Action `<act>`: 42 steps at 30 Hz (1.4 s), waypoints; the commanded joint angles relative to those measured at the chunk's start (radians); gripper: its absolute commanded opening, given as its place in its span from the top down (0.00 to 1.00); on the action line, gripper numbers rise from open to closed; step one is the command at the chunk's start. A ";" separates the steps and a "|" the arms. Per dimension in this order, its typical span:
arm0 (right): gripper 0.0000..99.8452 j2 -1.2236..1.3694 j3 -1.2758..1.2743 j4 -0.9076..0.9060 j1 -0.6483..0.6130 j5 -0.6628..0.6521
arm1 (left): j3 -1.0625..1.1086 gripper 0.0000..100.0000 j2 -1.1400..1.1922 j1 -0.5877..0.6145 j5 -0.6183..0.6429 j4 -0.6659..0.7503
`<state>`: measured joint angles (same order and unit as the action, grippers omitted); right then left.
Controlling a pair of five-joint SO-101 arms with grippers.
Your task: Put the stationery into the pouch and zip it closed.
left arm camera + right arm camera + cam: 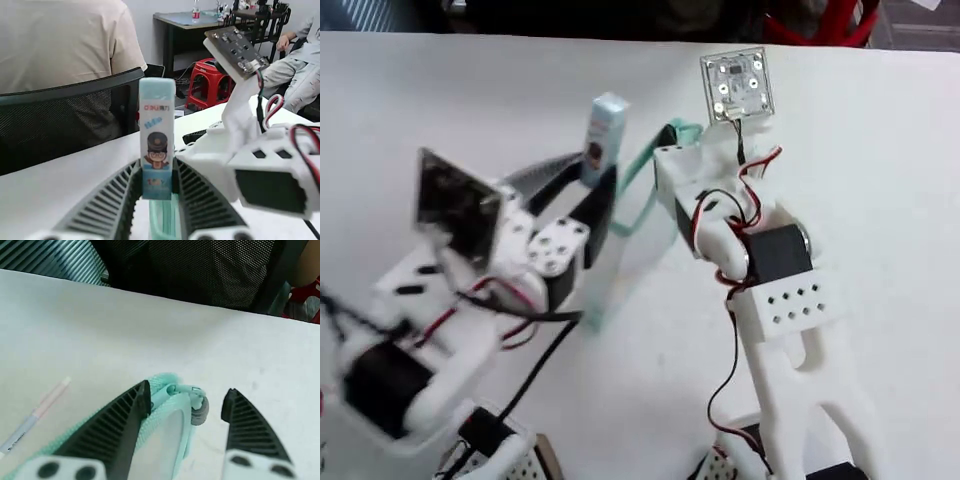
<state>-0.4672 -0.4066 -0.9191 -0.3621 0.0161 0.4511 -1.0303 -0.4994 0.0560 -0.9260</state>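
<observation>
Our left gripper (157, 181) is clamped on an eraser (157, 130). It squeezes the lower end, so the eraser stands upright above the fingertips. The left wrist view gives us that grip up close, plus a sliver of the mint pouch (162, 220) right below the gripper, between its fingers.

The high view is where we get the layout. The pouch runs as a long strip over the white bench (470, 90), from under the left gripper across to the right gripper (186, 399).

The right wrist view fills in that far end. The right gripper is spread wide, holding nothing, and the pouch's end with its grey zipper tab (199, 412) sits between the fingers. One fingertip overlaps the pouch's edge, but we can't tell if it touches. That view also gives us a pen (37, 412), which lies flat on the bench beside the pouch, outside the right gripper's fingers.
</observation>
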 commanded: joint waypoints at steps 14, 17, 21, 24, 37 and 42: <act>0.76 0.022 -0.075 -0.004 0.024 0.002 | 0.482 0.97 -0.053 -0.088 0.015 0.631; 0.76 0.021 -0.075 -0.004 0.022 0.003 | 0.534 0.97 -0.054 -0.084 0.015 0.631; 0.76 0.021 -0.074 -0.004 0.027 0.006 | 0.555 0.97 -0.054 -0.045 0.014 0.631; 0.76 -0.001 -0.074 -0.005 0.028 0.006 | 0.560 0.97 -0.054 -0.004 0.014 0.628; 0.76 -0.311 -0.186 -0.002 0.027 0.000 | 0.643 0.97 -0.054 0.016 0.014 0.623; 0.76 -0.302 -0.219 0.048 0.030 -0.002 | 0.661 0.95 -0.054 0.018 0.011 0.618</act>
<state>-0.7756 -0.6091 -0.8807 -0.3345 0.0161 1.0771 -1.0948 -0.5040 0.0667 -0.2969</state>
